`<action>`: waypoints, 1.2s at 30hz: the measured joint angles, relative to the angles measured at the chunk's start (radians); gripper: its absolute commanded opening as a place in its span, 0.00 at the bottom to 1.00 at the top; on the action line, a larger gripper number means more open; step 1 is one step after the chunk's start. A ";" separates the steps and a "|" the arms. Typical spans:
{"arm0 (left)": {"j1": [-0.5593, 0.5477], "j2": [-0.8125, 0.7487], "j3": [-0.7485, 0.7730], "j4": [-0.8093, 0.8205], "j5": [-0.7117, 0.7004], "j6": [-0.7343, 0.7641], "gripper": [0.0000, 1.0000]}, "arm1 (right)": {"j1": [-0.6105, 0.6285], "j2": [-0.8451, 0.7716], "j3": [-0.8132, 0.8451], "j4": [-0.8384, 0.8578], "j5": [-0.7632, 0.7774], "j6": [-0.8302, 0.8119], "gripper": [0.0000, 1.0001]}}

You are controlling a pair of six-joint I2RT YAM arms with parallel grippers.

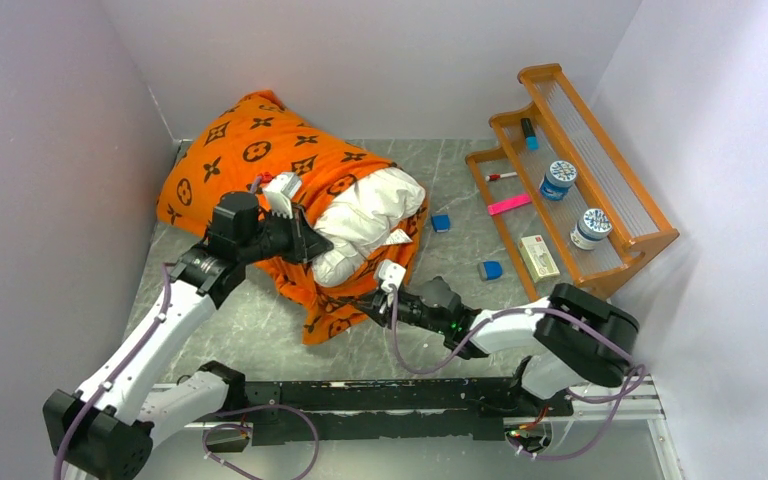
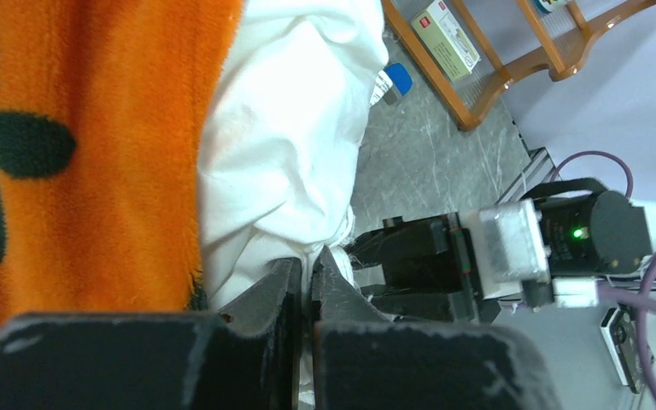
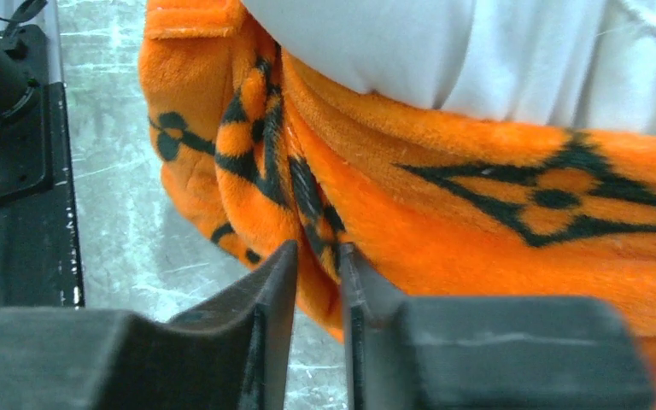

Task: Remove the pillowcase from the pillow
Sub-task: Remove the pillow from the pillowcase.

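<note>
Orange pillowcase (image 1: 250, 150) diagonal, mouth lower-right; right hand (image 3: 316, 256) opening at it, pillow (image 1: 370, 205) pinched by left hand (image 2: 306, 272).

Top overhead; wrists close, sharing pillowcase (image 3: 478, 213).

Above your right fingers (image 3: 266, 295), the pillowcase (image 3: 478, 213) is bright orange, printed with dark flower and four-pointed star motifs. Just past your left fingers (image 2: 272, 299), you see the pillow (image 2: 282, 145), plain white. Both pairs of fingers are matte black.
</note>
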 measured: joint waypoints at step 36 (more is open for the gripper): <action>0.013 -0.077 -0.137 0.140 0.100 0.040 0.05 | -0.009 -0.063 0.009 0.002 0.386 0.770 0.69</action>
